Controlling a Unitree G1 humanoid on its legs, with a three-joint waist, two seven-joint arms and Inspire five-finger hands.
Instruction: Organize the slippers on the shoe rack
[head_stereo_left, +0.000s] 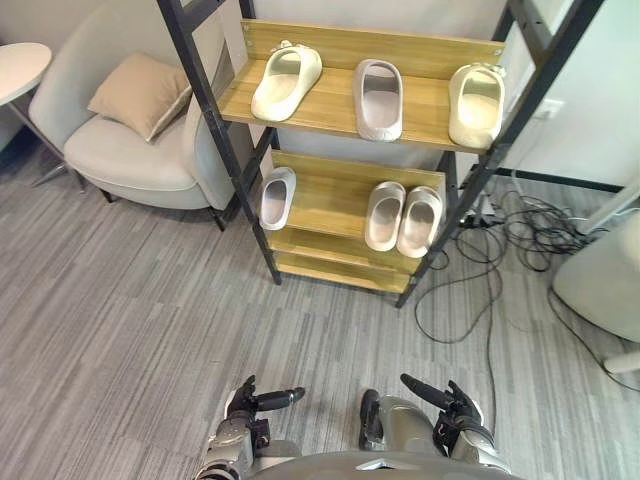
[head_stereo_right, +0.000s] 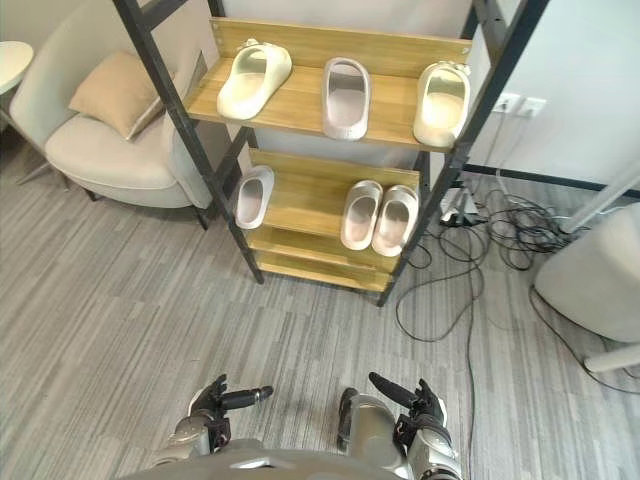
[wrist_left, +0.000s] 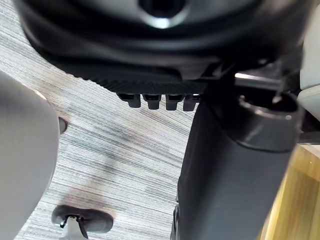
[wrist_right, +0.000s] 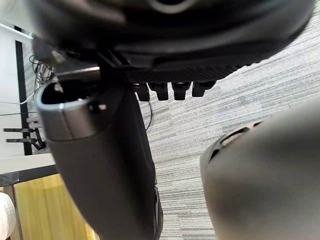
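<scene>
The shoe rack (head_stereo_left: 330, 195) is standing at the far side of the grey floor (head_stereo_left: 120, 330), and all the slippers are lying on its wooden shelves. On the top shelf a cream slipper (head_stereo_left: 286, 80) is resting at the left, a grey slipper (head_stereo_left: 379, 97) in the middle and a second cream slipper (head_stereo_left: 476, 103) at the right, each apart from the others. On the lower shelf a single pale slipper (head_stereo_left: 277, 196) is lying at the left end, and a pale pair (head_stereo_left: 386, 215) is sitting side by side (touching, it seems) at the right. The left hand (head_stereo_left: 245, 402) and the right hand (head_stereo_left: 452, 405) are hanging low at the near edge, fingers relaxed and spread, holding nothing. An armchair (head_stereo_left: 130, 160) with a cushion (head_stereo_left: 140, 93) is standing left of the rack.
</scene>
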